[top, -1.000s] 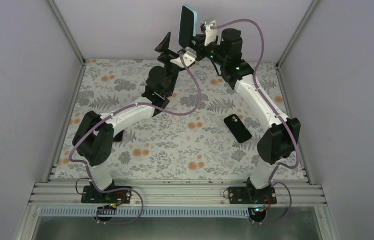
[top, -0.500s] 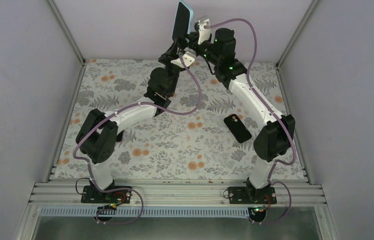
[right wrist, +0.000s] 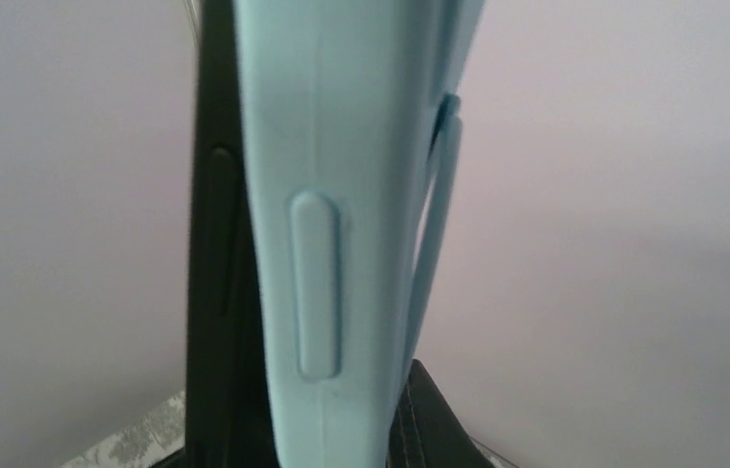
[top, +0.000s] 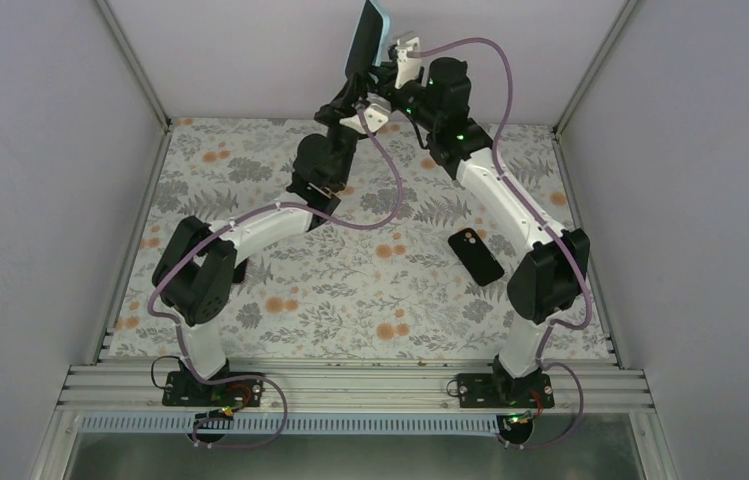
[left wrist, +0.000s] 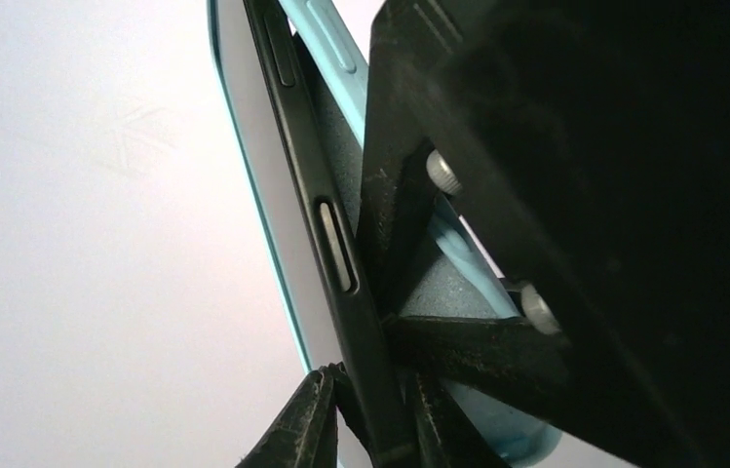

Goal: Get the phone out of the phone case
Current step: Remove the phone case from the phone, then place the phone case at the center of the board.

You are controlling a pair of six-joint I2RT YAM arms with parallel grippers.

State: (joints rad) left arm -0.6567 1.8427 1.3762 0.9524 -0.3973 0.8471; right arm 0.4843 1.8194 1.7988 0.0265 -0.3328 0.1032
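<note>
The right tool point(top: 386, 72) clamps the case point(right wrist: 341, 195); the left tool point(left wrist: 370, 424) pinches the phone point(left wrist: 331, 244) edge. Next, they should pull apart

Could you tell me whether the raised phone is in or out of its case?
Partly out: one buttoned side of the phone stands clear of the blue case.

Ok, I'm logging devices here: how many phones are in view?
2. A black phone, partly out of its light blue case, is held aloft at the back; a second dark handset lies flat on the table at right, though it might be only a case.
</note>
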